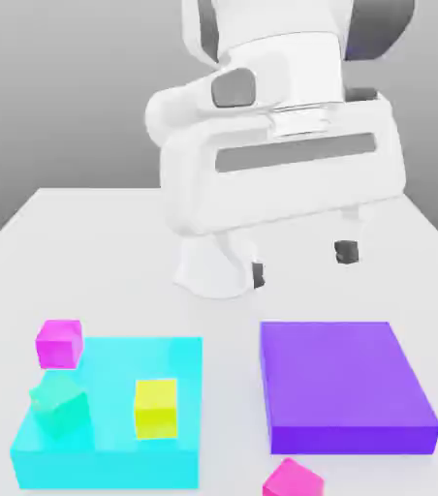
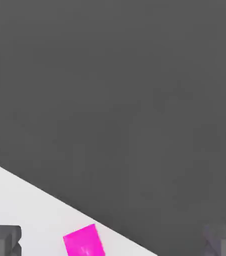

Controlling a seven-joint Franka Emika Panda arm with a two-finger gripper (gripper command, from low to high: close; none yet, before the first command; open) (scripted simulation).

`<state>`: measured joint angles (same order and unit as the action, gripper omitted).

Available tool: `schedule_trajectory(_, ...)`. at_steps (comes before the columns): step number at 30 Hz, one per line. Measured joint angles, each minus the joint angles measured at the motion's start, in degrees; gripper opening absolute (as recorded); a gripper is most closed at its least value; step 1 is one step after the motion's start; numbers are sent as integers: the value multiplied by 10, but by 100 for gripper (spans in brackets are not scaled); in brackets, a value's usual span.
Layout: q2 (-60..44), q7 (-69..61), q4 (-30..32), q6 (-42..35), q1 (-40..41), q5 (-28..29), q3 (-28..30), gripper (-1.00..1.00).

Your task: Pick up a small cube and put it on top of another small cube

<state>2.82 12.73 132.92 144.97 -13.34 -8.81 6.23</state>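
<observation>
Exterior view, hot-pink cube (image 1: 294, 479) well apart from open pincer (image 1: 302, 263)

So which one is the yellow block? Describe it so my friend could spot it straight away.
Find the flat, bright cyan slab at the exterior view's left. On top of it, towards the slab's right side in that view, sits a small yellow block. Its neighbour on the slab, the green block, sits turned at an angle.

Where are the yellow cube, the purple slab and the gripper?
Yellow cube (image 1: 156, 411): exterior view, on its side facing the camera.
Purple slab (image 1: 344, 363): exterior view, on its bare top.
Gripper (image 1: 302, 263): exterior view, midway between its open fingertips.
</observation>
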Motion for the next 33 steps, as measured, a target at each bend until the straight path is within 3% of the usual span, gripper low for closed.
schedule_trajectory(14, -281, -114, -5, 128, -8, 40, -19, 0)
schedule_trajectory(15, -302, -117, -9, 143, -5, 37, -23, -100)
schedule_trajectory(22, -307, -117, -10, 146, -5, 38, -24, -100)
schedule_trajectory(33, -97, -94, 59, 8, 24, 73, 38, -100)
